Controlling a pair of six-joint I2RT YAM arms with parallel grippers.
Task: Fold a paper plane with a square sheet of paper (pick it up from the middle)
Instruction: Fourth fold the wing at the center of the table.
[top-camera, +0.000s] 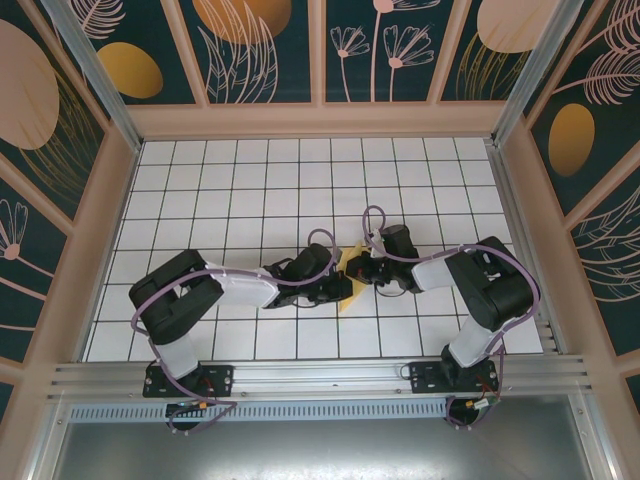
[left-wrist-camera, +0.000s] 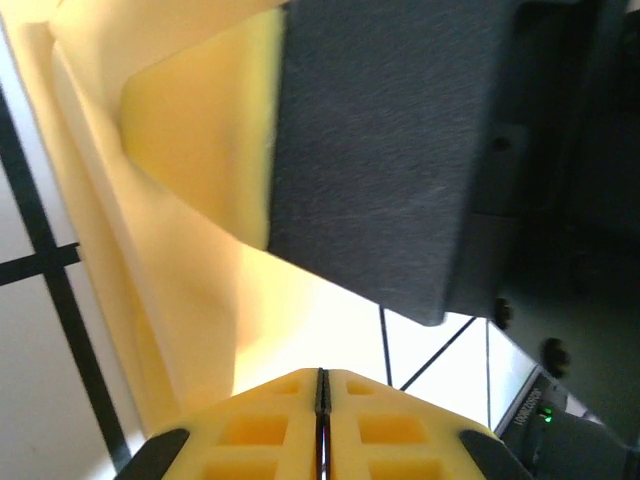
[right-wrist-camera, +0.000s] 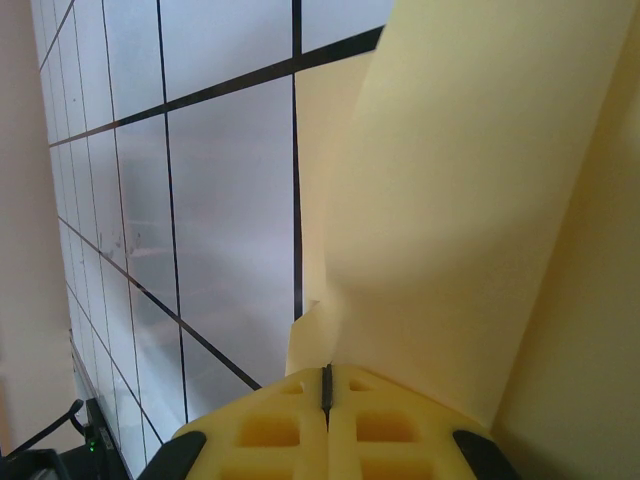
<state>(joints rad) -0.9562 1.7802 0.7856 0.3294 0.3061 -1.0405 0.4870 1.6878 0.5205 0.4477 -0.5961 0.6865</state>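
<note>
The yellow-orange sheet of paper (top-camera: 352, 300) is partly folded and held up off the tiled table between my two grippers at mid-table. My left gripper (top-camera: 346, 287) comes in from the left. Its jaws (left-wrist-camera: 322, 376) are slightly open, with the paper (left-wrist-camera: 180, 300) reaching right up to their tip. The right gripper (top-camera: 360, 271) meets it from the right. In the right wrist view the right gripper (right-wrist-camera: 326, 372) is shut on a lower edge of the paper (right-wrist-camera: 450, 200), which rises from it as a curved flap. The right gripper's dark body (left-wrist-camera: 400, 150) looms close in the left wrist view.
White tiles with black grid lines (top-camera: 270, 190) cover the table. Dark patterned walls in pale wooden frames (top-camera: 320, 118) close in the back and both sides. A metal rail (top-camera: 320, 378) with both arm bases runs along the near edge.
</note>
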